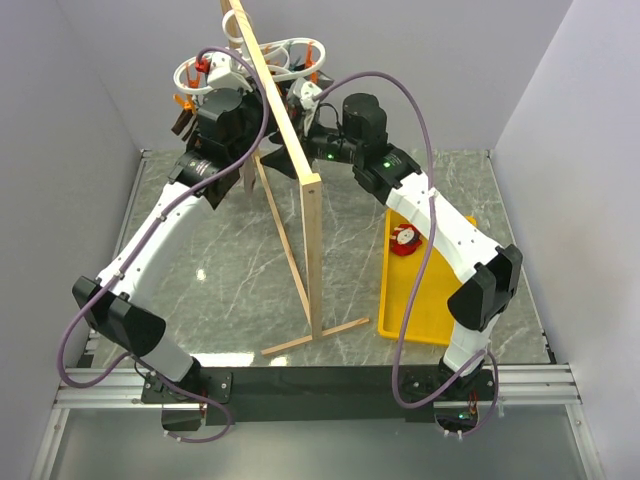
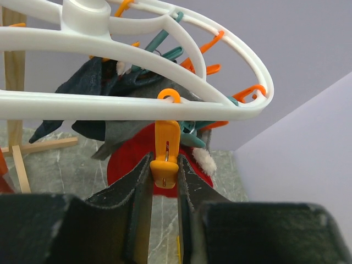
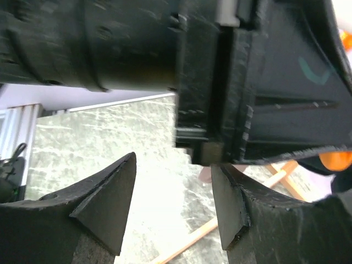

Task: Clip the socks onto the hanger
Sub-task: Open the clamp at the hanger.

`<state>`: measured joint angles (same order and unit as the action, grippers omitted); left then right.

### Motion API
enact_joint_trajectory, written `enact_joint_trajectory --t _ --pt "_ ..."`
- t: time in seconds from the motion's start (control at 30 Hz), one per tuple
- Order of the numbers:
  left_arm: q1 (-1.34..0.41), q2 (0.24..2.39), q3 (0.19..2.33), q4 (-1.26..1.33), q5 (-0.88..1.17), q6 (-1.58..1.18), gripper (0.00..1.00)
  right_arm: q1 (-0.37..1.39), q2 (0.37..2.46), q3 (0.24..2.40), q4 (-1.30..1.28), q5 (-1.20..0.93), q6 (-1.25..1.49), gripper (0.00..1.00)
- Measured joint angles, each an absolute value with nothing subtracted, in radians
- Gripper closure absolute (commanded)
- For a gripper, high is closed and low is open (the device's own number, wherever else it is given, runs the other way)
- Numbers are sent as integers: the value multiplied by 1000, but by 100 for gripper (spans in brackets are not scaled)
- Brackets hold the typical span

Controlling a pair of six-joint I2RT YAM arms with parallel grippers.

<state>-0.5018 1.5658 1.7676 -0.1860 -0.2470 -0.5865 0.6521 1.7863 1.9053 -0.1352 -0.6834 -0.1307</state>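
**Operator:** What have my left fingers got?

**Spotter:** Your left fingers (image 2: pixel 142 184) are pressed shut on the lower end of an orange clip (image 2: pixel 166 136). The clip hangs by its hook from the near ring of the hanger (image 2: pixel 137 102).

**Operator:** And the sock?

**Spotter:** One red sock (image 2: pixel 126 165) sits right behind that clip, just under the ring. From your left wrist view I can't tell whether the clip bites it or it only hangs behind. Dark grey socks (image 2: pixel 104 88) hang further in, among the teal clips (image 2: pixel 165 47). The second red sock (image 1: pixel 405 240) lies in the yellow tray (image 1: pixel 435 315) on the desk (image 1: pixel 230 260). That is on your right side, well apart from the hanger.

**Operator:** My right fingers?

**Spotter:** Your right fingers (image 3: pixel 110 201) stand apart with nothing held between them — only the desk and a wooden bar of the rack's foot show through the gap. A black housing (image 3: pixel 137 44), blurred, fills the top of that view close above them. At the right edge there's a bit of orange, too close to make out.

**Operator:** How do the arms sit overall?

**Spotter:** From above, both your wrists are raised to the hanger at the top of the wooden rack (image 1: pixel 305 200) — the left wrist on its left side, the right wrist on its right.
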Motion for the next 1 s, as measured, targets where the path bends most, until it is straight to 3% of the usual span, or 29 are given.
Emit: enact_joint_trajectory --t 0.4,1.0 --pt "-502 1566 1771 -195 -228 -587 82 651 1819 1890 -40 -356 -94 37" --pt "-472 1489 1779 -297 -136 -604 83 637 1829 1805 126 -315 -68 41"
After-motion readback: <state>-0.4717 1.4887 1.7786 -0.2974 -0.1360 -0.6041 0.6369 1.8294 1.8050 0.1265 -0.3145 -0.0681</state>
